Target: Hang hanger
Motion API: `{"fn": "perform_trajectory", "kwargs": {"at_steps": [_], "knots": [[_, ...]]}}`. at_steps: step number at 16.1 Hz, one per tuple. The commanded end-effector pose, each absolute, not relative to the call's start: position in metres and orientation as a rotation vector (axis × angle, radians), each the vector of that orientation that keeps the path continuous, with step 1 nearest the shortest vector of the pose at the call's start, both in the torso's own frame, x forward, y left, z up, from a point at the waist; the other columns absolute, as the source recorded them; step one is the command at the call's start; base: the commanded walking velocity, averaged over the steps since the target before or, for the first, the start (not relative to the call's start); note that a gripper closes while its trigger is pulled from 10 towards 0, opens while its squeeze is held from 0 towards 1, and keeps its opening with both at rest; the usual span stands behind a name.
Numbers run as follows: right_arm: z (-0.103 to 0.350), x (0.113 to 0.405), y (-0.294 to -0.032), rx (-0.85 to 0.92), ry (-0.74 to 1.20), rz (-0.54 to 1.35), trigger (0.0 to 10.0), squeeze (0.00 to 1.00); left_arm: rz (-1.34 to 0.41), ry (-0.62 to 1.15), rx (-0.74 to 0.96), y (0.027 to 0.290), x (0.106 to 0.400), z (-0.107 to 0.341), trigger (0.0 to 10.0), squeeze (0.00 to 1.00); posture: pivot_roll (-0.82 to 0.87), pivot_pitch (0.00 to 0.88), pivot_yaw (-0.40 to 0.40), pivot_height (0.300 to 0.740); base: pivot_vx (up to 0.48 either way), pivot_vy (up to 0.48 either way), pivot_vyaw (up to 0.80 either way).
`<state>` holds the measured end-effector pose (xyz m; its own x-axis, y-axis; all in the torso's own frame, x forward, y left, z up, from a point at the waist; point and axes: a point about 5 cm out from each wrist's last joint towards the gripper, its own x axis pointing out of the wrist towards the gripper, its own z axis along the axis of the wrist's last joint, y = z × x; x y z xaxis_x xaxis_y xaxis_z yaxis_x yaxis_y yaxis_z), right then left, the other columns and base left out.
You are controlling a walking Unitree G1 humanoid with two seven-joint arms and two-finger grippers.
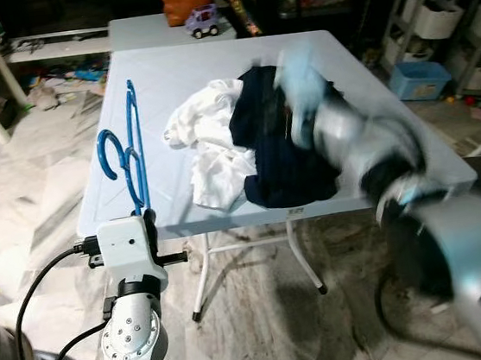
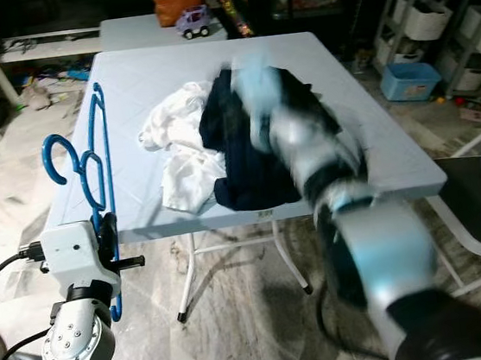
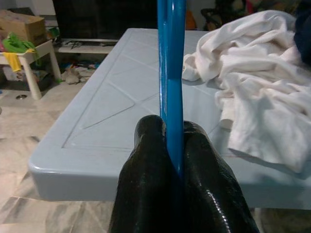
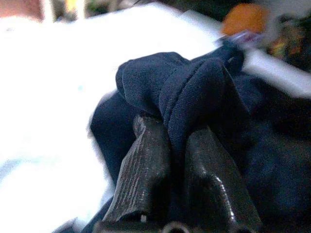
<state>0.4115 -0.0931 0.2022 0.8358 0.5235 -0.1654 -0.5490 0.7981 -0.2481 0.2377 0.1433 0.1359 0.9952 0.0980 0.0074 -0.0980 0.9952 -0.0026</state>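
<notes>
The left pincer [image 3: 172, 145] is clenched on the blue hanger [image 1: 129, 153], holding it upright at the near edge of the counter [image 1: 169, 84], presumably ready to receive clothing, while the right pincer [image 4: 177, 145], beyond and beside it, is clamped on a fold of the navy garment [image 1: 277, 158] next to the white cloth [image 1: 210, 144].

A pale blue folding tabletop [image 1: 194, 81] carries a crumpled white garment [image 1: 207, 149] near its middle, with a dark navy garment [image 1: 277, 154] touching its right side.
</notes>
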Motion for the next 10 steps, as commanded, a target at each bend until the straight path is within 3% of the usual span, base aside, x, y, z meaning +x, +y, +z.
{"fn": "perform_trajectory", "kwargs": {"at_steps": [1, 4, 6, 10], "knots": [[0.216, 0.413, -0.090, -0.350, 0.043, 0.628, 10.0, 1.00, 0.073, -0.007, -0.006, 0.139, 0.239, 0.137, 10.0, 0.00, 0.08, 0.011, -0.061, 0.740, 0.000, 0.000, 0.00], [0.210, 0.410, -0.087, -0.411, 0.053, 0.668, 10.0, 1.00, 0.065, 0.001, -0.007, 0.139, 0.240, 0.135, 10.0, 0.00, 0.07, 0.007, -0.061, 0.740, 0.000, 0.000, 0.00], [0.224, 0.414, -0.095, -0.457, -0.040, 0.586, 10.0, 1.00, 0.057, -0.003, -0.006, 0.138, 0.241, 0.136, 10.0, 0.00, 0.07, 0.005, -0.062, 0.740, 0.000, 0.000, 0.00], [0.223, 0.413, -0.110, -0.266, -0.053, 0.567, 10.0, 1.00, 0.064, 0.007, -0.007, 0.141, 0.239, 0.132, 10.0, 0.00, 0.07, 0.000, -0.065, 0.740, 0.000, 0.000, 0.00]]}}
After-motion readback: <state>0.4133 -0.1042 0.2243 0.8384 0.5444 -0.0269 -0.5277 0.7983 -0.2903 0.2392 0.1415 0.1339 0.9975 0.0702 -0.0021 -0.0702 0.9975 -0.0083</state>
